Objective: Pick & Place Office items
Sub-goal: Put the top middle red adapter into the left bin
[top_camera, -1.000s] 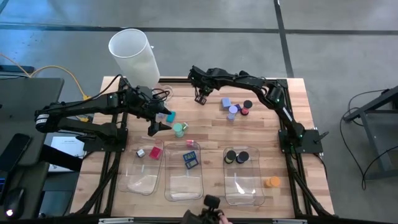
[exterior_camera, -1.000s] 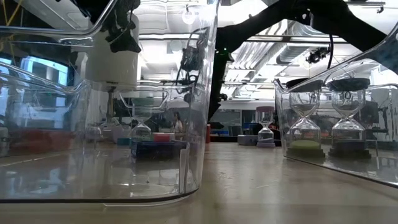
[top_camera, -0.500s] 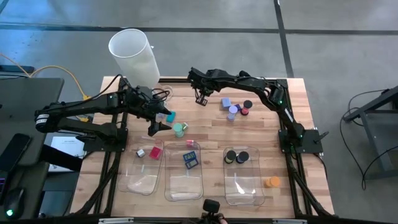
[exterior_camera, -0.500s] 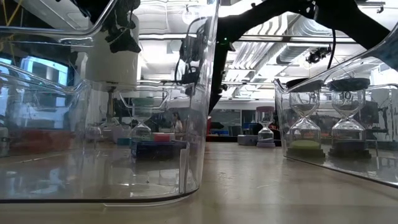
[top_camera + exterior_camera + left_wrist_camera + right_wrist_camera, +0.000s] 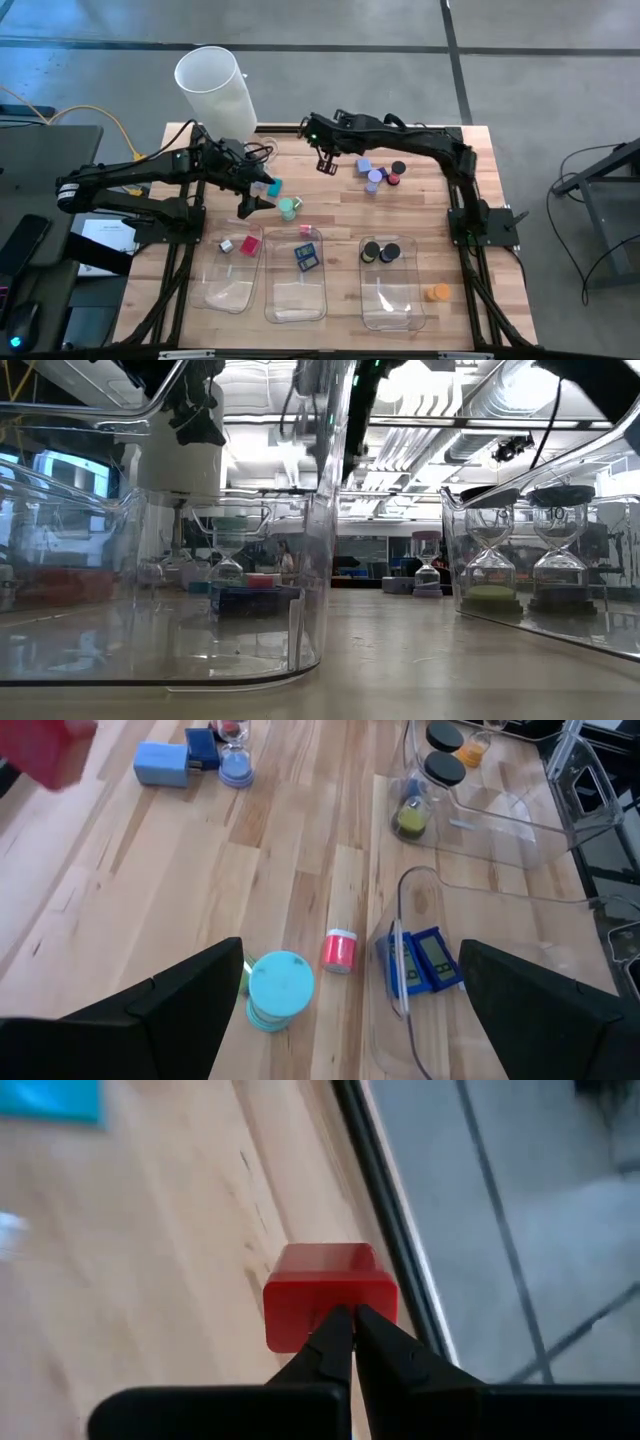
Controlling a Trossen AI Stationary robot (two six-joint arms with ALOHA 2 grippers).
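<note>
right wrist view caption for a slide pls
Right gripper shut on a red block, carried above the wooden table near its edge.

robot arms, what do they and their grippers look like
Both arms are black, jointed and slim. The left gripper has two broad, flat dark fingers. The right gripper has narrow black fingers tapering to points. A small green light glows on the right arm.

Your left gripper (image 5: 262, 196) hangs with fingers spread wide; your right gripper (image 5: 325, 162) reaches out low, fingers pinched together, apparently gripping a red block.
</note>
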